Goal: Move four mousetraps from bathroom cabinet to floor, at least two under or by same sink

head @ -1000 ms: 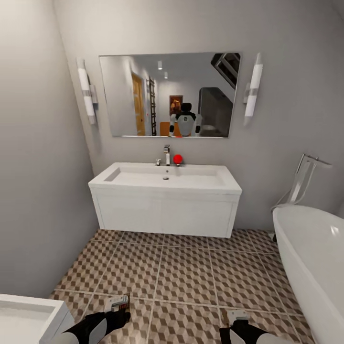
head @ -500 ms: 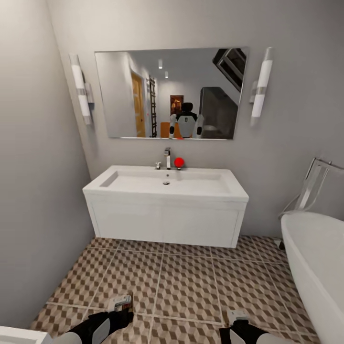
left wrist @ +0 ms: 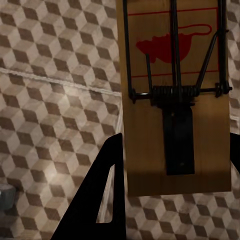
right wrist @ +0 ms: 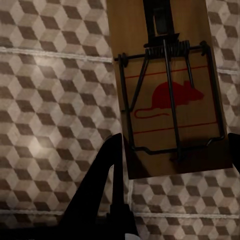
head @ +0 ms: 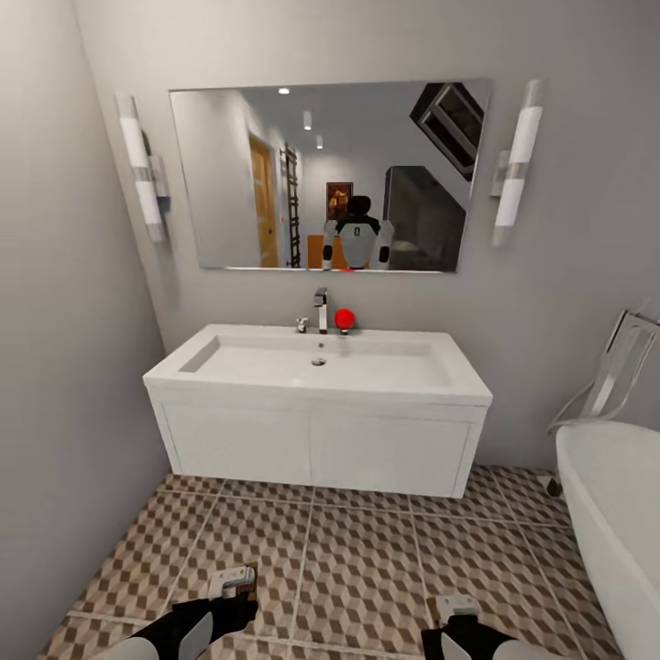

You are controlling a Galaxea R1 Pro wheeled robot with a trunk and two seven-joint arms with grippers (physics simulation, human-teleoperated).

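Note:
The white bathroom sink point(head: 316, 367) stands straight ahead against the far wall, on its boxy drawer unit. The cube-patterned bathroom floor point(head: 367, 550) lies between it and me. My left gripper point(head: 231, 587) point(left wrist: 175, 150) is shut on a mousetrap point(left wrist: 175, 100), a tan wooden board with a red mouse print and a wire spring; its edge shows in the head view too point(head: 244, 577). A second mousetrap point(right wrist: 170, 95) is clamped in my right gripper point(head: 454, 609) point(right wrist: 175, 142). Both traps hang above the tiles. The cabinet is in view.
A white bathtub point(head: 614, 522) fills the right side, with a chrome fixture point(head: 616, 371) behind it. A grey wall point(head: 64, 412) closes the left. On the sink sit a faucet point(head: 320, 310) and a red ball-like object point(head: 344, 318). A mirror point(head: 325, 174) hangs above.
The camera has moved closer to the sink, which looks larger now. The white unit at the lower left has left the view. Both grippers keep their traps.

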